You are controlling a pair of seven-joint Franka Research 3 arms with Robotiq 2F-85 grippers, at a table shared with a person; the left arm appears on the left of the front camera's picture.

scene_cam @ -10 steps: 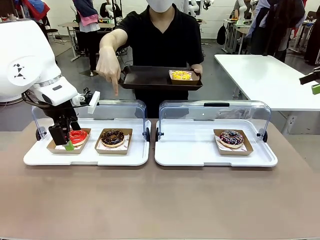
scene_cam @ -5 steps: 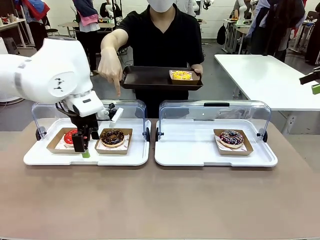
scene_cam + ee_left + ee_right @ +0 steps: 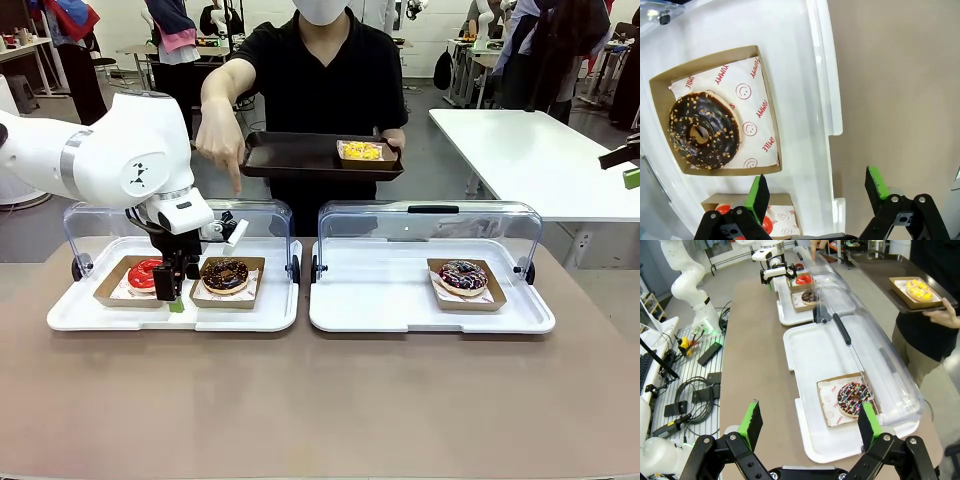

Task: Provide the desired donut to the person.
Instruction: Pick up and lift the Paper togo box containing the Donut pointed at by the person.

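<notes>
Broadly, the brown desk filled the lower half of the front view, and the person stood at top centre behind it. Two white trays lay side by side across the middle, each with its clear lid swung up at the back. The left tray held two cardboard boats: a red donut and, to its right, a chocolate donut. The right tray held one boat with a sprinkled donut at its right end. The person carried a dark tray bearing a yellow donut in a boat.

The person's hand pointed its index finger straight down, just above the chocolate donut in the picture. That donut lay flat, hole up; being round, it had no long axis.

The left gripper hung between the two boats, jaws wide and holding nothing. The left wrist view placed one pad over the tray and the other over the desk, and showed nut crumbs and red print on the paper. The right gripper stood open and empty at lower centre of its own view, which also showed cables at the left.
</notes>
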